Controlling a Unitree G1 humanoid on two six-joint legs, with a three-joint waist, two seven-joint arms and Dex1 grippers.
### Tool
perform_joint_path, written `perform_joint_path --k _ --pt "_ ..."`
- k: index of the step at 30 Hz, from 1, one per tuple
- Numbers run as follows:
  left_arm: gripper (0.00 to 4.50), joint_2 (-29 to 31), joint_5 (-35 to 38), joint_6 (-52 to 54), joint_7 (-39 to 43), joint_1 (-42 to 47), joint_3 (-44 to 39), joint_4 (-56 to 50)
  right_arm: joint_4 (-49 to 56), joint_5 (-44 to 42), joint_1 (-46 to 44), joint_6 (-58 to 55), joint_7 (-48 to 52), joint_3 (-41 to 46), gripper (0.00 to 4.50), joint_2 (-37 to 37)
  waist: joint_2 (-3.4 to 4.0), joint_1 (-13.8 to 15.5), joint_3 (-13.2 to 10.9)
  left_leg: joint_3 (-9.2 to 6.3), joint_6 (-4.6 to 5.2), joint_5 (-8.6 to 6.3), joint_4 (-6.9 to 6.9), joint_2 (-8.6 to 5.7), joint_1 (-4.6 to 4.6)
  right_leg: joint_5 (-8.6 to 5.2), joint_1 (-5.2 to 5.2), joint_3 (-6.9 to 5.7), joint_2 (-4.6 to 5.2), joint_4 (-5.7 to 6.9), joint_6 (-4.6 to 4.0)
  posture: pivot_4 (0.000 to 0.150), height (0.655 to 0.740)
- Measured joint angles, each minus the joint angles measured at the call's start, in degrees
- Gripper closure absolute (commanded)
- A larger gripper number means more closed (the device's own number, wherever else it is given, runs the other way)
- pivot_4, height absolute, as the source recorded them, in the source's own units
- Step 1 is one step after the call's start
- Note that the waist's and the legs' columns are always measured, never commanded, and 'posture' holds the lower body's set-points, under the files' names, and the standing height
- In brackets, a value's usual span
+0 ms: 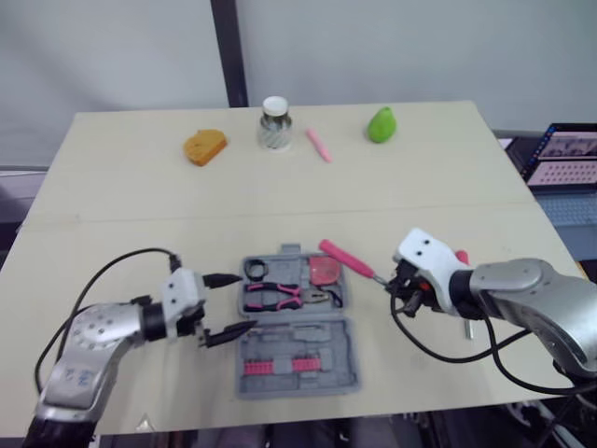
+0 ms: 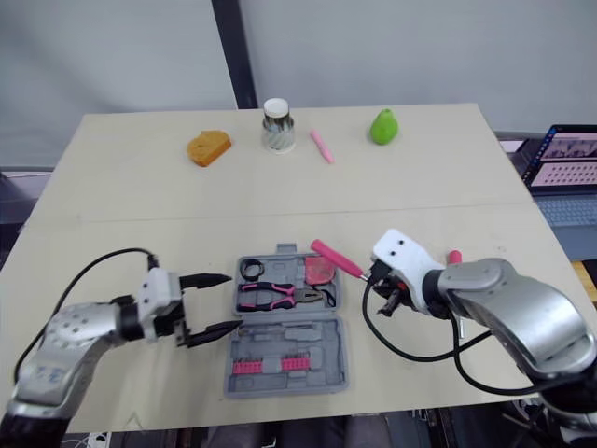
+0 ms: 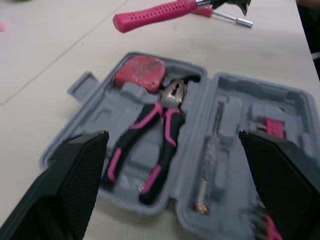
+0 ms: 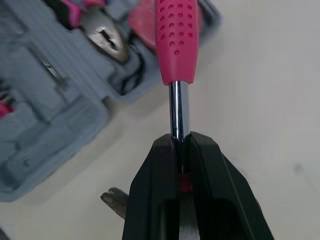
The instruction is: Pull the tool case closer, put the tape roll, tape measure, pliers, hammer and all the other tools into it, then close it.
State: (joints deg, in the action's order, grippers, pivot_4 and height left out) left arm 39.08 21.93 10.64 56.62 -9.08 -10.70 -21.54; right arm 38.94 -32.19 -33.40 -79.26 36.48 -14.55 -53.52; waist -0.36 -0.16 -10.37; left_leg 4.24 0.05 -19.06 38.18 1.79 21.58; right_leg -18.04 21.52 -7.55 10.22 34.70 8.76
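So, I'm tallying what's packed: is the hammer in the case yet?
Out. The right gripper is shut on the metal shaft of the hammer; its pink handle only reaches a far corner of the open tool case, in no slot.

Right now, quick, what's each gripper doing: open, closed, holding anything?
Left gripper: open, empty, at the left edge of the tool case.
Right gripper: shut on the hammer, gripping its metal shaft.

The tool case is matt grey plastic. The hammer has a dimpled pink plastic grip and a glossy chromed metal shaft. The pliers have a bare metal head. The table is matt and smooth.
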Motion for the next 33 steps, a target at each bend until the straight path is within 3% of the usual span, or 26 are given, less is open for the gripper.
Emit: perform_joint_path --k 4,10,20,33 --pt "0.00 1.65 0.57 -4.44 3.29 -12.56 -6.00 -2.25 -0.90 0.75 -10.65 2.02 4.93 -11.73 4.47 0.19 0.01 -0.04 0.00 -0.15 -0.01 -0.02 -0.01 -0.02 0.00 0.00 0.03 -0.03 0.01 0.01 -0.01 0.150 0.7400" --pt "0.00 0.99 0.71 -9.15 4.84 -20.97 -10.85 -2.58 -1.88 4.38 -17.49 3.82 8.34 -25.83 4.47 2.02 0.01 0.04 0.00 -0.14 0.01 -0.04 0.05 -0.04 0.17 0.01 0.09 -0.08 0.03 -0.05 -0.02 0.150 0.7400" --pt "0.00 -2.45 0.93 -14.64 4.81 -27.72 -10.82 -5.01 -1.27 6.51 -19.98 4.08 9.61 -32.93 4.47 5.86 0.01 -0.18 0.00 -0.12 0.00 -0.06 0.04 -0.01 0.17 0.01 0.13 -0.13 0.01 -0.01 -0.02 0.150 0.7400" --pt "0.00 -3.16 1.06 -16.21 3.85 -30.21 -11.51 -5.06 -2.09 8.97 -19.97 3.86 9.22 -37.09 4.47 11.82 0.01 -0.17 0.00 -0.14 0.01 -0.08 0.05 -0.01 0.17 0.01 0.15 -0.11 0.01 0.01 -0.03 0.150 0.7400"
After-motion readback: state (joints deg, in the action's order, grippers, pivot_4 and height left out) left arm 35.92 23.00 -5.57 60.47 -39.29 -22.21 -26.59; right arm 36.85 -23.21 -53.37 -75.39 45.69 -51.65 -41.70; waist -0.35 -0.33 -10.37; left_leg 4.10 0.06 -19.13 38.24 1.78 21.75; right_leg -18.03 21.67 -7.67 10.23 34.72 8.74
